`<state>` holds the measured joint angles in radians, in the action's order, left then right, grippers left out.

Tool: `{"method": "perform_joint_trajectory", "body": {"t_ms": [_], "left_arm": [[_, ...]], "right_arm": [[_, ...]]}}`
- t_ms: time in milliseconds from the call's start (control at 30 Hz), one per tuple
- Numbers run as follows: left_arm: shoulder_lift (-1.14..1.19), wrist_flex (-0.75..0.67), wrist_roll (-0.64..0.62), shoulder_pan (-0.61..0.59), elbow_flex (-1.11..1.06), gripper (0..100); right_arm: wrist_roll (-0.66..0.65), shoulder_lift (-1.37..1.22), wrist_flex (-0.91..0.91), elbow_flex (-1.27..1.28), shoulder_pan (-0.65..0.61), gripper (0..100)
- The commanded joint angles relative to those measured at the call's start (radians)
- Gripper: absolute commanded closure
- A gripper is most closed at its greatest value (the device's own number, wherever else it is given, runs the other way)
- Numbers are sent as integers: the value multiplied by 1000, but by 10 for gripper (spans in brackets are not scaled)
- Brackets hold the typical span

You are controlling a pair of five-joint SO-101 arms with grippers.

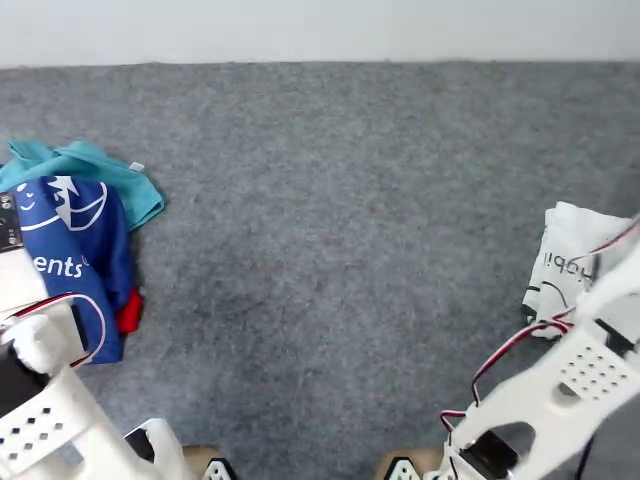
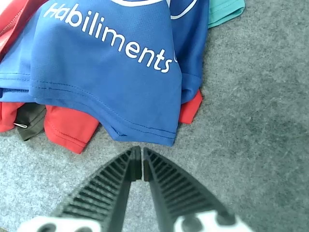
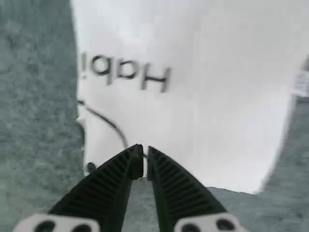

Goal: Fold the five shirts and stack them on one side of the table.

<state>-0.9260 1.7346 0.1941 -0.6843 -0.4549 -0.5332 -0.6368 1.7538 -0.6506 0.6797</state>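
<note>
A grey felt-covered table [image 1: 330, 250] bears a shirt stack [image 1: 70, 262] at one side, a white shirt [image 1: 568, 238] opposite.

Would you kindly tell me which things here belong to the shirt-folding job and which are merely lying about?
Job: blue shirt, teal shirt, red shirt and dark garment, piled together; white shirt apart, across the table.
Lying about: grey table cover.
</note>
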Motion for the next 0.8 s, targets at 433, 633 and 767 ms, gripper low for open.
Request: {"method": "perform_joint_trajectory", "body": {"t_ms": [433, 633, 767], "left_arm": [[-8, 15, 5, -2, -44, 986], [5, -29, 63, 2, -36, 979], [5, -52, 204, 2, -108, 887]], "right_arm": [[178, 263, 44, 206, -160, 990], [180, 599, 42, 293, -206, 990], [183, 753, 42, 486, -251, 990]]}}
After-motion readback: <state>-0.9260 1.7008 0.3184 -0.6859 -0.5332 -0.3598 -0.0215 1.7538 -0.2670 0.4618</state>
